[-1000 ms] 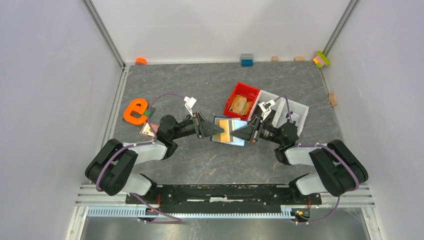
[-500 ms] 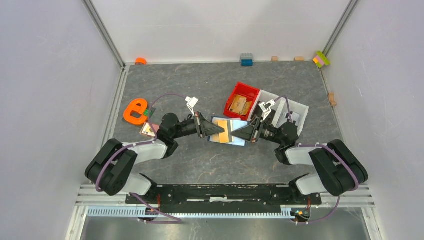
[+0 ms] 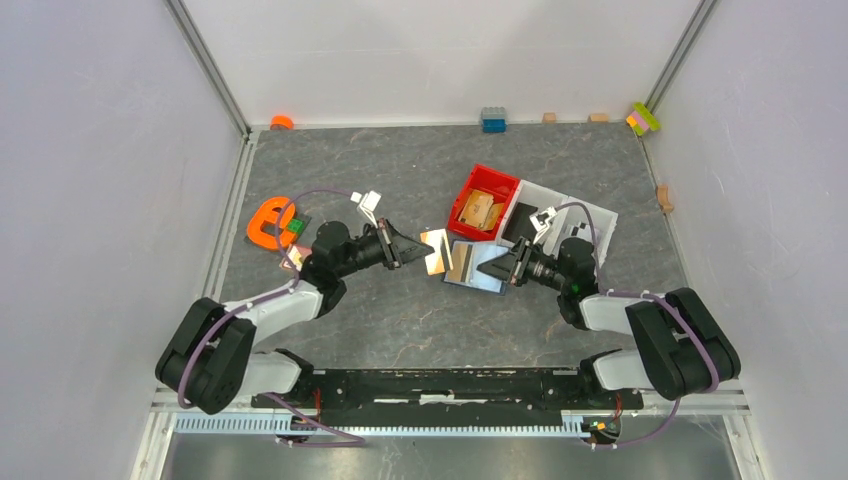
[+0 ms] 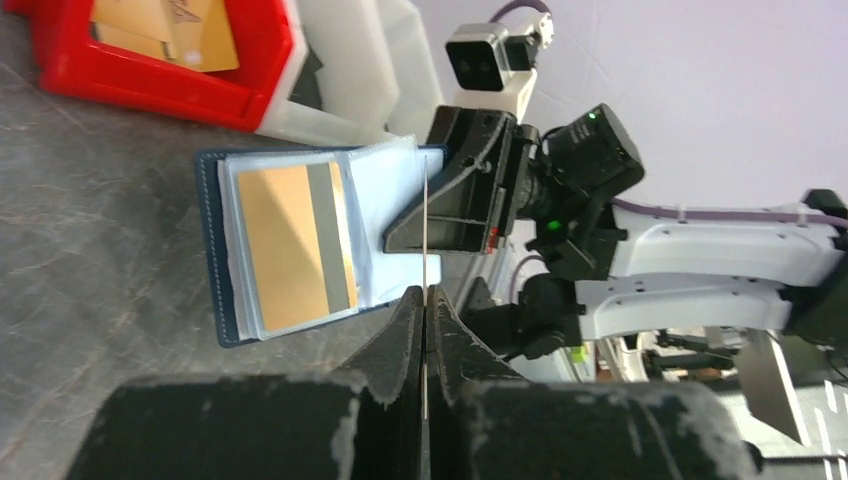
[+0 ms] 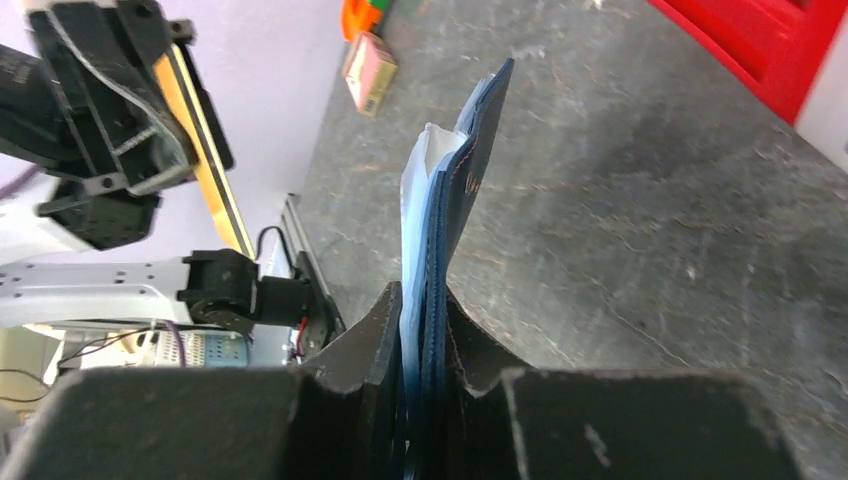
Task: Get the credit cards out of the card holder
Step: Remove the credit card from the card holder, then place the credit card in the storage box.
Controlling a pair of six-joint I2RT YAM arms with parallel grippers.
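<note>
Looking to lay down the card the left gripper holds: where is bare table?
Free: the grey tabletop between the orange e-shaped piece and the red plastic bin, back to the wall; also the near stretch between both arms. Crowded: the centre, where the left gripper holds a thin tan card beside the navy wallet in the right gripper.

Red tray (image 3: 492,173) holds tan cards (image 3: 480,208), white tray (image 3: 603,215) beside it — orange letter (image 3: 258,228) left.
</note>
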